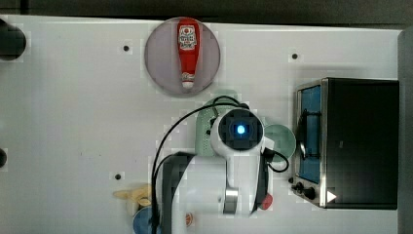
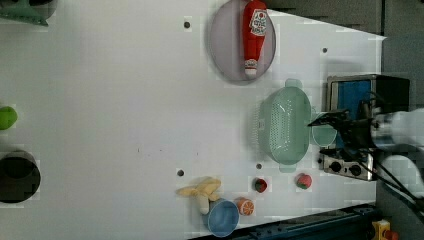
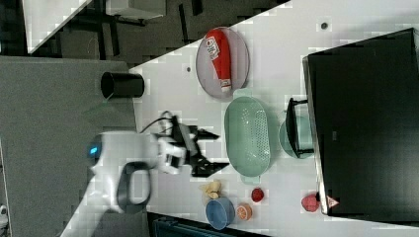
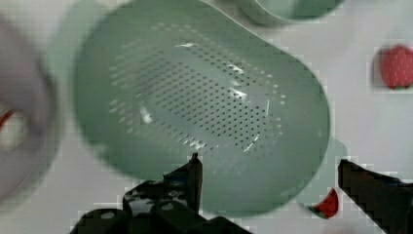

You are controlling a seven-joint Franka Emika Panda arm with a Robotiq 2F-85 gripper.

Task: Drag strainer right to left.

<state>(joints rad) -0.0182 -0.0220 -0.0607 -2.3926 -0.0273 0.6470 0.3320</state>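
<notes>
**Meanwhile, an open gripper hangs over the strainer**

Clearly spread and holding nothing, the gripper (image 3: 213, 150) hovers above the strainer (image 3: 247, 137), off its surface. The strainer sits mouth-up on the white table (image 2: 125, 100); in the left view its long axis runs top to bottom, tab handles at each end. At the left view's right, a mint mug (image 2: 323, 135) stands just beside it; a plate (image 2: 225, 45) carrying a ketchup bottle (image 2: 254, 35) lies close above.

The strainer (image 4: 204, 102) looks like smooth, slightly glossy plastic. The counter (image 2: 115, 100) is smooth, matt white. The oven (image 1: 358, 141) top is matt black.
</notes>
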